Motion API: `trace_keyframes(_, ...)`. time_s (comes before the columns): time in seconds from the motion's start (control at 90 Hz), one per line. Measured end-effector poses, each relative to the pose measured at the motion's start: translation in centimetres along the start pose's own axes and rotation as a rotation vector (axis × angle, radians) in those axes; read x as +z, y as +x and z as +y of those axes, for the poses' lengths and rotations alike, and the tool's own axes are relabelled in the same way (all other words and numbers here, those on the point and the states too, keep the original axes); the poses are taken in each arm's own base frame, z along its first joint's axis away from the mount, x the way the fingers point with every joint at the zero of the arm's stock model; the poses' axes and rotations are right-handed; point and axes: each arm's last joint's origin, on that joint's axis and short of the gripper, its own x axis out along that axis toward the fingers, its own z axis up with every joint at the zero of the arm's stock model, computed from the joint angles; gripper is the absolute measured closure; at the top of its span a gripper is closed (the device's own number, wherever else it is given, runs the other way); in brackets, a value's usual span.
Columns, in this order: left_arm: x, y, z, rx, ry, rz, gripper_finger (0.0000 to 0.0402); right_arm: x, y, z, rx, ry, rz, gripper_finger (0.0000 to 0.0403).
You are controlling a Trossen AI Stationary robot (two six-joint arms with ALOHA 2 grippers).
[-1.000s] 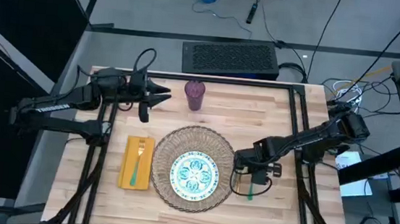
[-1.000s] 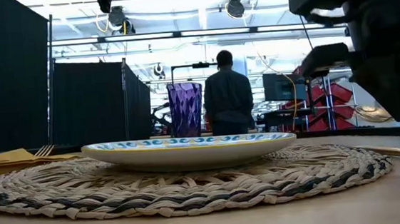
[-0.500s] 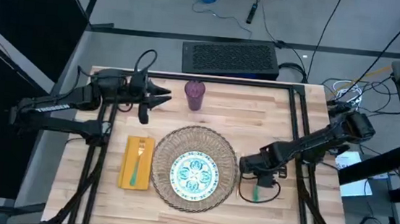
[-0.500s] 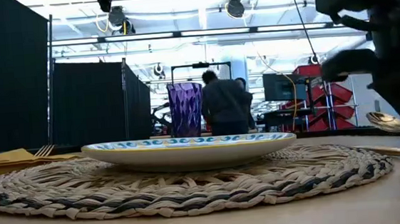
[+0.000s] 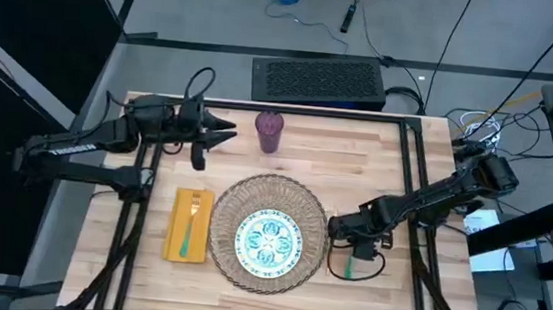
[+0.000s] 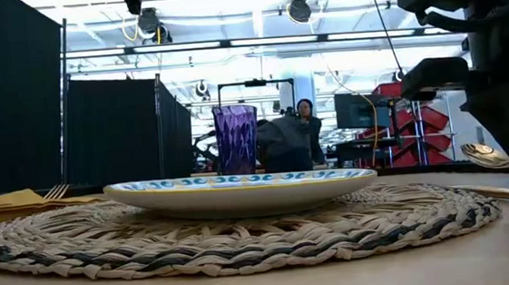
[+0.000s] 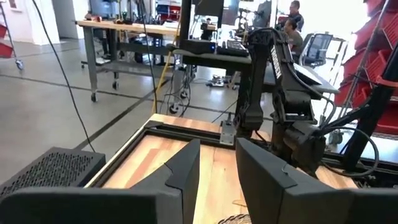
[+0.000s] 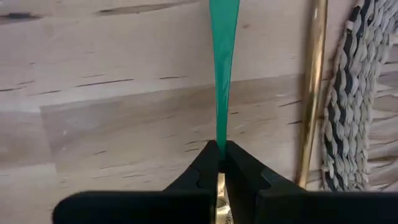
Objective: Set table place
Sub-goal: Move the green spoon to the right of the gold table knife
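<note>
Cutlery is going down right of the placemat point(image 5: 269, 233): the right gripper point(image 5: 348, 250) is pinching a teal-handled spoon point(image 8: 222, 74) just above the table point(image 5: 357, 152), beside a gold piece point(image 8: 312, 93) already lying there. Left gripper point(image 5: 226, 131) is waiting, parted narrowly, near the cup point(image 5: 269, 130).

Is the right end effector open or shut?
Shut. In the right wrist view the right end effector has its fingers pressed together on a teal-handled utensil.
</note>
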Motion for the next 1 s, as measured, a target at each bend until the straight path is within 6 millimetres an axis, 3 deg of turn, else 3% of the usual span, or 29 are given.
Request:
trace_keyframes(0.222,0.0,0.0,-0.1,-0.004,-0.002,0.000,0.0314,-0.6,1.0,0.7,0.024,-0.010,-0.010,0.0403)
trace_keyframes(1.0,0.0,0.1,-0.8,-0.044,0.004,0.001,0.0314,-1.7,1.3,0.8,0.037,0.015,-0.030,0.0403)
